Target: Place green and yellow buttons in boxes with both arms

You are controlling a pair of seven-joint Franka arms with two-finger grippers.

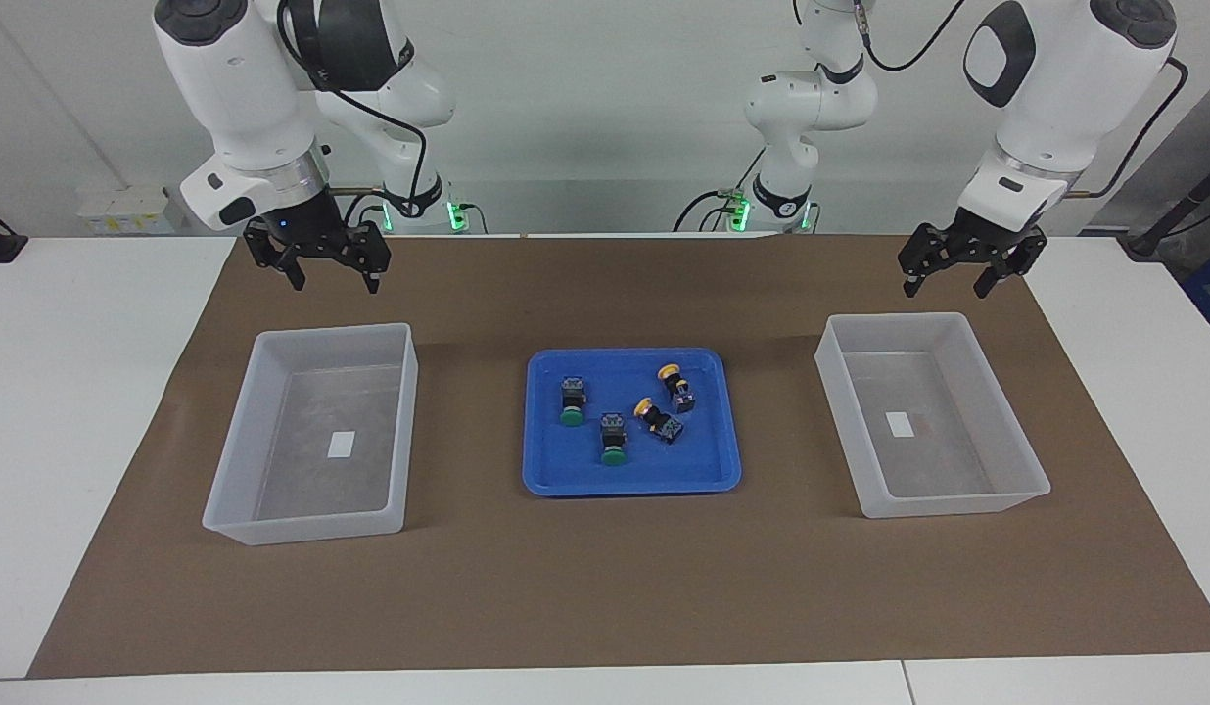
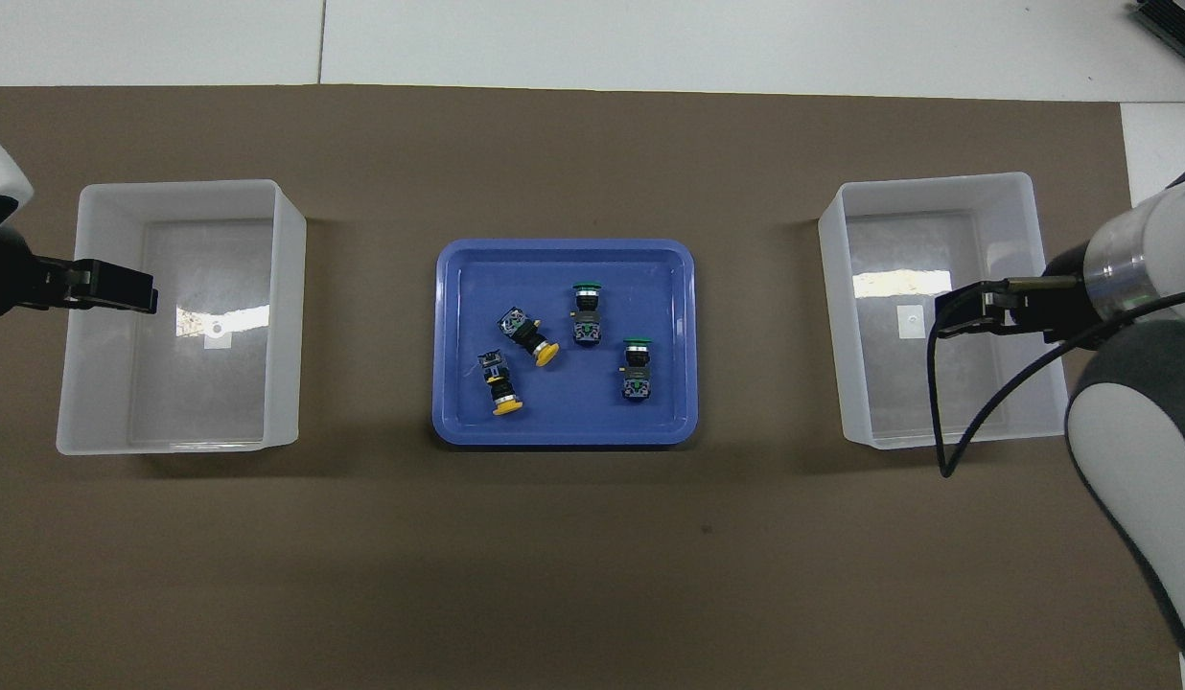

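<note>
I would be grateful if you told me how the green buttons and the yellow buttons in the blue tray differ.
The green buttons have flat green caps; the yellow buttons have domed yellow caps. The green pair lie toward the right arm's end of the tray, the yellow pair toward the left arm's. The green caps point away from the robots, the yellow caps slant toward them. All four lie on their sides with dark bodies.

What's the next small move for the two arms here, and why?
Probably swing each tool in over the blue tray. All four buttons lie in it: two yellow buttons toward the left arm's end, two green buttons toward the right arm's. Both boxes hold only labels. The left tool and right tool hang open and carry nothing.
</note>
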